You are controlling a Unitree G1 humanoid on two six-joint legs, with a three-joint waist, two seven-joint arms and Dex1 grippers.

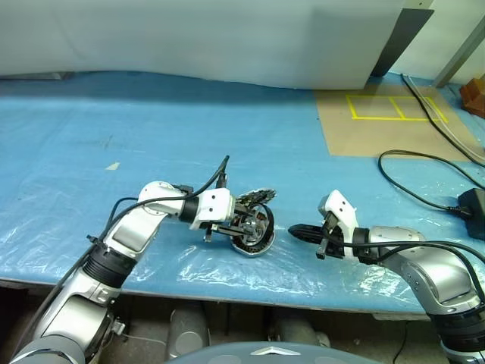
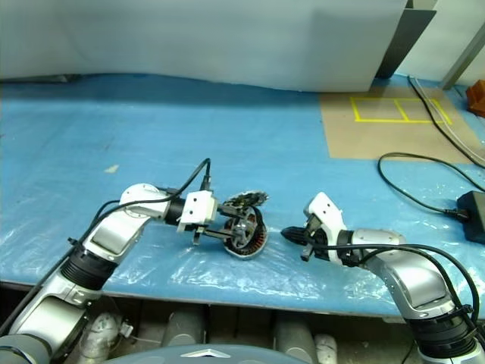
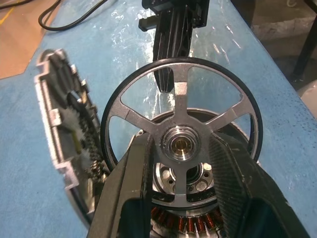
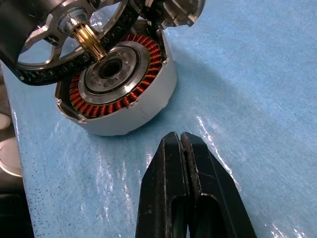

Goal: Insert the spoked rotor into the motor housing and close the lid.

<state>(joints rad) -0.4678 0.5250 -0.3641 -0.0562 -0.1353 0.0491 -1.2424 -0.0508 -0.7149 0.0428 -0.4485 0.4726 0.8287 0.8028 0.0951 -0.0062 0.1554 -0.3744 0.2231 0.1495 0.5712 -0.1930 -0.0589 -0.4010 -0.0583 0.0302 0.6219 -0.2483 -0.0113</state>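
My left gripper [image 1: 244,222] is shut on the spoked rotor [image 3: 181,144], a dark-rimmed ring with silver spokes. Its two fingers [image 3: 130,198] pinch the spokes beside the hub. The rotor is tilted just off the open face of the motor housing [image 4: 124,116]. Its brass shaft tip points toward the housing's central hub, inside the copper windings. The housing [image 1: 255,245] lies flat on the blue table cover. The lid [image 1: 258,196] stands on edge right behind it, toothed dark face showing [image 3: 64,134]. My right gripper [image 1: 297,230] is shut and empty, low over the table a short way right of the housing, fingers [image 4: 171,163] pressed together.
A black cable [image 1: 413,186] and a power adapter [image 1: 474,203] lie at the right. A brown board with yellow tape [image 1: 383,121] lies at the back right. The clear film [image 1: 250,273] over the blue cover reaches the table's front edge.
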